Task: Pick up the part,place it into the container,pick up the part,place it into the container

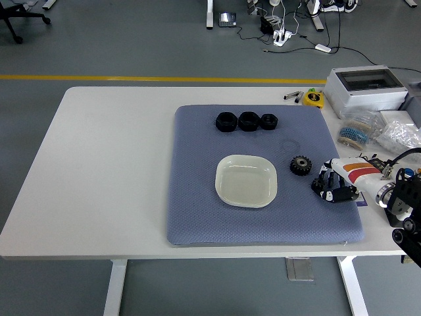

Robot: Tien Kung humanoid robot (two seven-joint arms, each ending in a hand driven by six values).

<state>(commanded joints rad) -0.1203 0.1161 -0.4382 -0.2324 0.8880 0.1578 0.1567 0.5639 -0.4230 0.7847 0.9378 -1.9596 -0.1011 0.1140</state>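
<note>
Right arm (395, 191) in from the right edge, right hand (335, 185) low, fingers (327, 182) loosely curled, empty

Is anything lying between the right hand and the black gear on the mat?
No. In the head view only bare blue mat separates the right hand from the gear.

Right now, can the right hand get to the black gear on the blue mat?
Probably yes. The right hand sits just to the right of the gear, fingers spread and holding nothing, with only bare blue mat between them. The white dish lies on the gear's other side, out of the way.
</note>
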